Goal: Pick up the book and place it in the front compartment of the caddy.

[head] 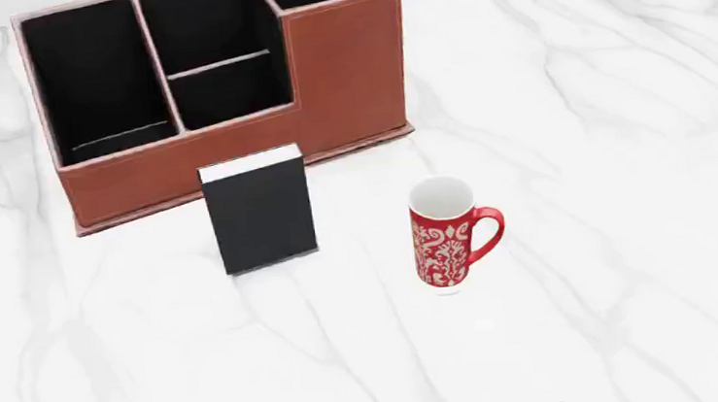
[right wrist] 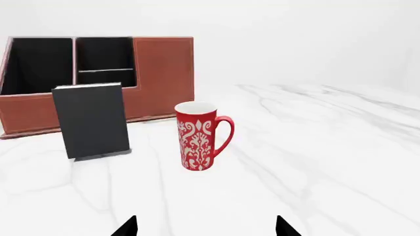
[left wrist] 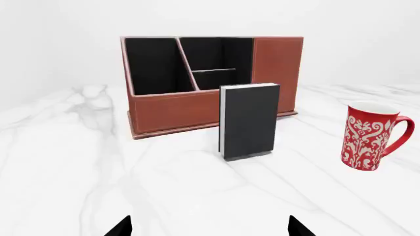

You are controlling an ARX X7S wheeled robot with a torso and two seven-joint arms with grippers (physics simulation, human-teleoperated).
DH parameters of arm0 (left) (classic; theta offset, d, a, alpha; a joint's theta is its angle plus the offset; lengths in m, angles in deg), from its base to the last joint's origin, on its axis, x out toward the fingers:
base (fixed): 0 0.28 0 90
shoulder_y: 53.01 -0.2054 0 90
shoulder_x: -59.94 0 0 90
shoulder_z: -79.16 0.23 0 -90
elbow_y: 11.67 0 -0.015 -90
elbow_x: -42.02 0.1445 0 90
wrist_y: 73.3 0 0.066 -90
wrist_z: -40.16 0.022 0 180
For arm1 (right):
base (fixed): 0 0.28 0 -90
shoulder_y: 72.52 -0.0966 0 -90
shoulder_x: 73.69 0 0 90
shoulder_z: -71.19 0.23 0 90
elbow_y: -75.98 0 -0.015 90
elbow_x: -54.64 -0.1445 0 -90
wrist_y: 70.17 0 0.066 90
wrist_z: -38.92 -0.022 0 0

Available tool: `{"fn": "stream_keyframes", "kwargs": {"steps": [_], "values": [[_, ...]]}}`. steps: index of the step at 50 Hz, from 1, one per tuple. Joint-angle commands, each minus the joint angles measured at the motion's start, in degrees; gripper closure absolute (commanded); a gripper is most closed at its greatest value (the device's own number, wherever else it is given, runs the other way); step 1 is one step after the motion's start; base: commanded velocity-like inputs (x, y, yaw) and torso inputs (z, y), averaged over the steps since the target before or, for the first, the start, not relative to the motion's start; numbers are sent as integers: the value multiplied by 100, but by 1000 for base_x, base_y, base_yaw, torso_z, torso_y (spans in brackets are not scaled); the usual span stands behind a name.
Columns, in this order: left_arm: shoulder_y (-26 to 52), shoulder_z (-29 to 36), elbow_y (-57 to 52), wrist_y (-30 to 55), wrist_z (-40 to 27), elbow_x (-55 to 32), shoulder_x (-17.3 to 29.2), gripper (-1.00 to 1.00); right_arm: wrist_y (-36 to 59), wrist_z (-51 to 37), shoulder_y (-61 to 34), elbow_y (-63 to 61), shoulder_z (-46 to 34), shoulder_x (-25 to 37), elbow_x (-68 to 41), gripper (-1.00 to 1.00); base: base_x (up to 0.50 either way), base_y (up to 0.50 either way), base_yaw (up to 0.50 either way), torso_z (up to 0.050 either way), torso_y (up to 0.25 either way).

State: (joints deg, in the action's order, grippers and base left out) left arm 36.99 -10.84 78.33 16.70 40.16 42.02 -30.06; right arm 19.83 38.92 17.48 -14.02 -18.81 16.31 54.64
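2 pincers: left pincer (left wrist: pixel 210 227) and right pincer (right wrist: pixel 206 225), only fingertips in view, spread wide, holding nothing.
Book (head: pixel 260 213): upright on table (head: pixel 612 120), just in front of caddy (head: pixel 348 75), apart from it; mug (head: pixel 443 235) beside it on the right.
Handling: likely light, stiff, thin; glossy cover probably slippery; easily tipped.
Hold: best across both covers near the upper half.
Relative to pincer: straight ahead of left pincer, well apart, no contact.
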Motion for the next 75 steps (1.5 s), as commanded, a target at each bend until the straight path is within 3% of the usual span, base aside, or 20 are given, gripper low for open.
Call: {"fn": "stream_keyframes", "kwargs": {"steps": [1,16,26,32,38,51,75], "values": [[5,114,1,24,-95,-96,89,-100,-12,-15,17,-15,-124,87,-198,-100,0,0,0,0,0],[5,381,85,61,-281,-431,304,-100,-82,-338,-29,181,-394,306,-307,-100,0,0,0,0,0],[420,410,-801,1104,-532,-411,499,-100,936,-428,-480,-927,-188,564,-732,-100,0,0,0,0,0],[1568,140,-1812,2288,-605,-762,650,-100,2157,-468,-1596,-2074,-83,914,-879,-100,0,0,0,0,0],[3346,-169,-2214,3206,-693,-1030,862,-100,3478,-526,-3120,-2994,134,1212,-1167,-100,0,0,0,0,0],[5197,-410,-2756,4111,-907,-1216,1116,-100,4906,-506,-5162,-3653,314,1606,-1512,-100,0,0,0,0,0],[5068,-405,-2845,4052,-976,-1243,1218,-100,4819,-536,-5093,-3683,344,1732,-1507,-100,0,0,0,0,0]]}}
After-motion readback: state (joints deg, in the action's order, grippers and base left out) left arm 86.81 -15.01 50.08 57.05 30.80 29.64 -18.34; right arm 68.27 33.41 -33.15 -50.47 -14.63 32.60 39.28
